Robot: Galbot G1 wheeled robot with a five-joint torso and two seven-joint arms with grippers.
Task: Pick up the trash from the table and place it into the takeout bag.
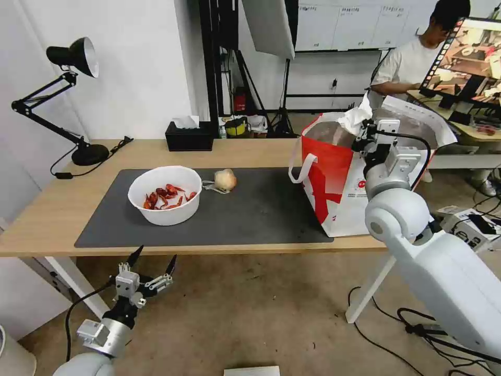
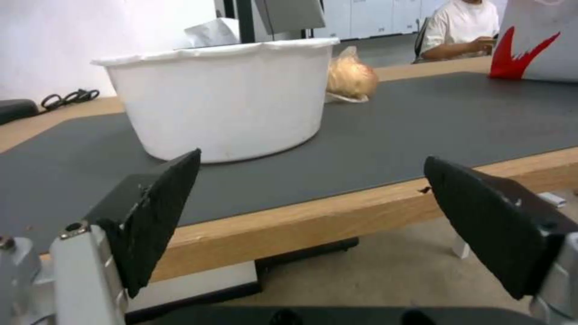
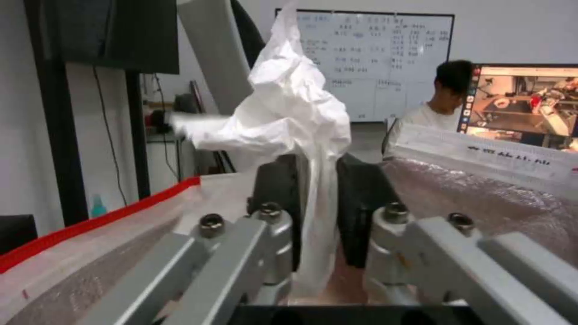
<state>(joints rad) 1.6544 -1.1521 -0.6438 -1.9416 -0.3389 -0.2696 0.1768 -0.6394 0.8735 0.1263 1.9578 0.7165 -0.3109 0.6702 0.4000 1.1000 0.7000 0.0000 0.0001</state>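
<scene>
Right tool (image 3: 316,216) clamped on crumpled white tissue (image 3: 289,113) above takeout bag (image 1: 334,183) mouth. Left tool (image 1: 152,261) spread apart, in front of counter (image 1: 42,219) edge near bowl (image 1: 165,195).

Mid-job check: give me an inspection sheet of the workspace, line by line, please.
Surface: table bearing a dark grey mat.
Job's things: bowl of crayfish shells and beige lump on the mat; takeout bag open at the table's right end; crumpled tissue pinched over the bag.
Clutter: black tissue box, desk lamp.
Grippers: right claw shut on the tissue above the bag; left claw open, in front of the table's front edge.
Cables: lamp cord on the table; loose cables on the floor.
Surroundings: person at a monitor, behind.
</scene>
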